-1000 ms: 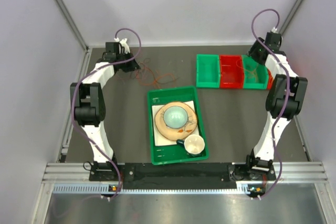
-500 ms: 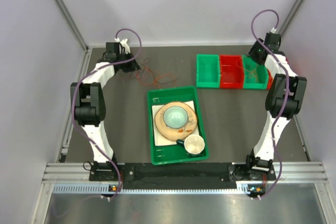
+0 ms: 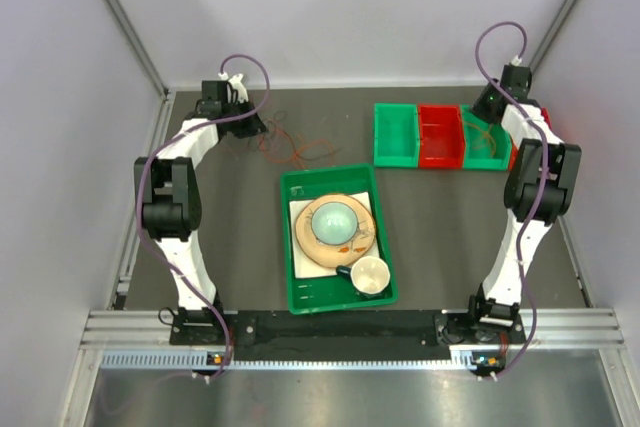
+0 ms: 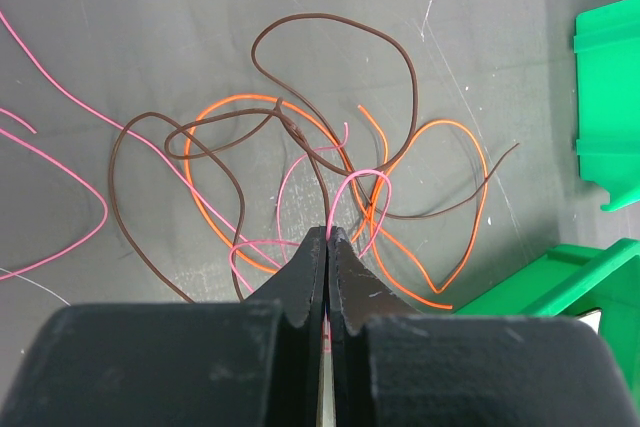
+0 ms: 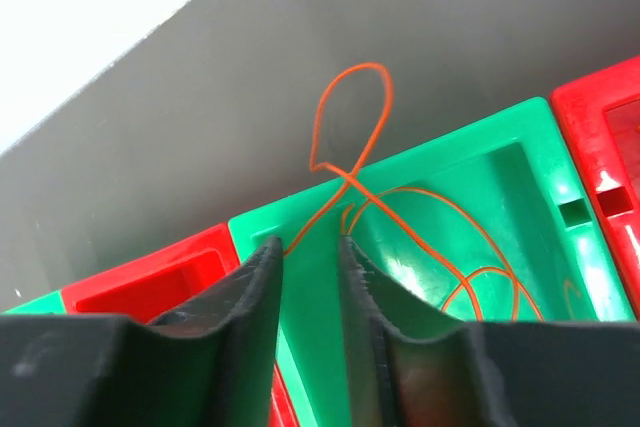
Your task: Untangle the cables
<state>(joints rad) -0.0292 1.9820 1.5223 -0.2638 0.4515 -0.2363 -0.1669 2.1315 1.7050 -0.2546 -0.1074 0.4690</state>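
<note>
A tangle of brown [image 4: 330, 19], orange [image 4: 470, 147] and pink [image 4: 360, 179] cables lies on the dark table; in the top view the tangle [image 3: 295, 147] is at the back left. My left gripper [image 4: 328, 232] is shut on a loop of the pink cable just above the tangle, and it also shows in the top view [image 3: 250, 127]. My right gripper [image 5: 310, 242] is open a little above a green bin [image 5: 400, 162] that holds a separate orange cable [image 5: 450, 217]. One loop of that cable rises over the bin's far rim. The right gripper also shows in the top view [image 3: 480, 112].
A row of bins stands at the back right: green [image 3: 397, 134], red [image 3: 440, 135], green [image 3: 485, 147], red. A green tray [image 3: 286, 247] in the middle holds a plate, a teal bowl [image 3: 332, 219] and a cup [image 3: 368, 274]. Grey walls close the back and sides.
My right wrist has shifted slightly down over the right green bin. The left arm and the tangle have not moved.
</note>
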